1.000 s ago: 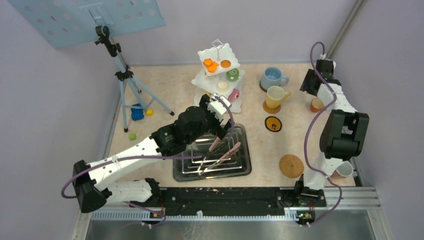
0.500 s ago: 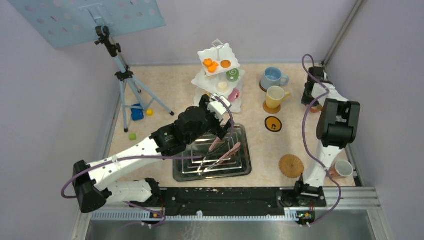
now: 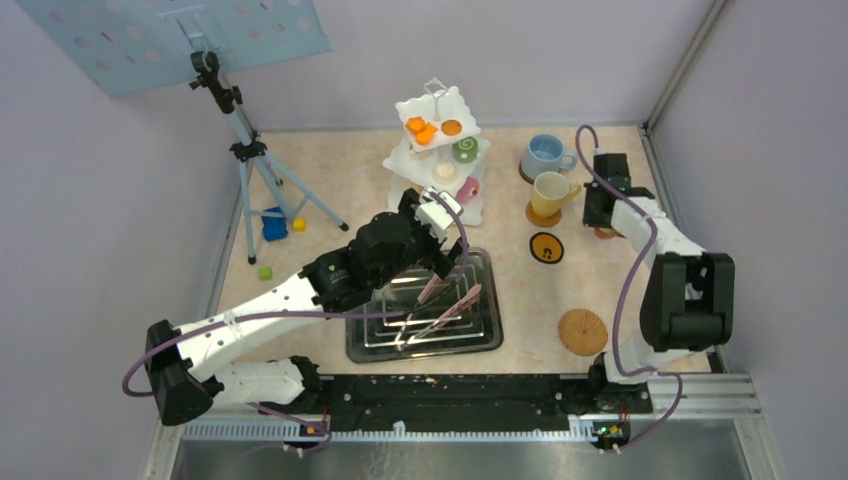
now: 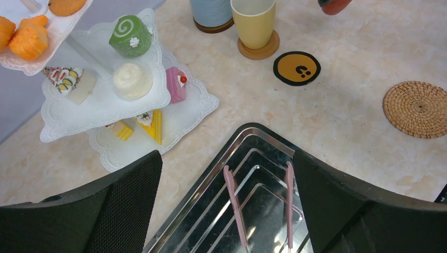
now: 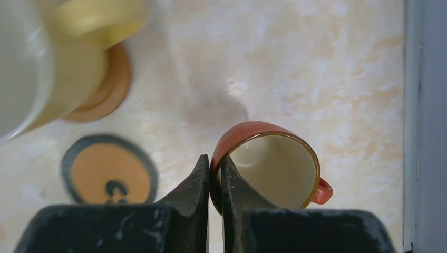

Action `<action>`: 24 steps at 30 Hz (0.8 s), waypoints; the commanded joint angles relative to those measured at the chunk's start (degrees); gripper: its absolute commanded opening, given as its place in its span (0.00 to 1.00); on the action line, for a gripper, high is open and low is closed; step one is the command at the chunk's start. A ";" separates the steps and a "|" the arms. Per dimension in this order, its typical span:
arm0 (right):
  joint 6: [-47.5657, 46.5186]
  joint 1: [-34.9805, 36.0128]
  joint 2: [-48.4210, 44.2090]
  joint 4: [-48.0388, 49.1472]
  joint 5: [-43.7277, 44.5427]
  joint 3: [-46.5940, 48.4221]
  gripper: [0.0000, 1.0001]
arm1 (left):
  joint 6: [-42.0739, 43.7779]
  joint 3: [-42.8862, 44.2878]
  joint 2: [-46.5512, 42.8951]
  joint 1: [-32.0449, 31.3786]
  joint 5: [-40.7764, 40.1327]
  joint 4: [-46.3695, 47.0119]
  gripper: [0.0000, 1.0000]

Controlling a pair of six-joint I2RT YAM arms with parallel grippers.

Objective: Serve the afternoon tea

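- Top view: the right gripper (image 3: 601, 222) hangs just right of the black-rimmed coaster (image 3: 546, 247); its arm is the nearer one.
- Left wrist: the left gripper (image 4: 226, 205), spread wide above the steel tray (image 4: 211, 174), is well short of that coaster; the brown mug (image 4: 334, 5) lies beyond it.
- Right wrist: jaws pinch the mug's rim; the coaster lies opposite the handle.

2 white arms (image 3: 262, 303), black joints (image 3: 690, 300), purple cables (image 3: 617, 320); left claw (image 4: 226, 155) and right claw (image 5: 214, 174) black

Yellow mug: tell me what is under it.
A round brown coaster lies under the yellow mug; only its near rim shows. The mug covers the rest, so any print on it is hidden.
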 commanded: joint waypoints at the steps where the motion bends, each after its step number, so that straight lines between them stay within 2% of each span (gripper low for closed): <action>1: -3.17 8.06 -9.71 1.87 -3.91 -5.39 0.00 | -0.95 0.21 0.20 -0.24 0.55 2.60 0.99; 6: -5.70 12.71 -14.49 3.66 -10.71 -10.44 0.00 | -0.98 0.21 0.12 -0.18 0.52 2.60 0.99; 12: -9.50 14.12 -12.42 5.69 -16.23 -9.85 0.00 | -1.46 0.21 -0.08 -0.20 1.44 2.52 0.99; 18: -10.94 15.49 -7.84 4.31 -16.37 -6.13 0.00 | -1.35 0.21 -0.48 -0.20 1.14 2.51 0.99; 24: -12.86 17.60 -4.17 3.67 -12.88 -4.67 0.00 | -1.17 0.21 -0.81 -0.25 0.69 2.43 0.99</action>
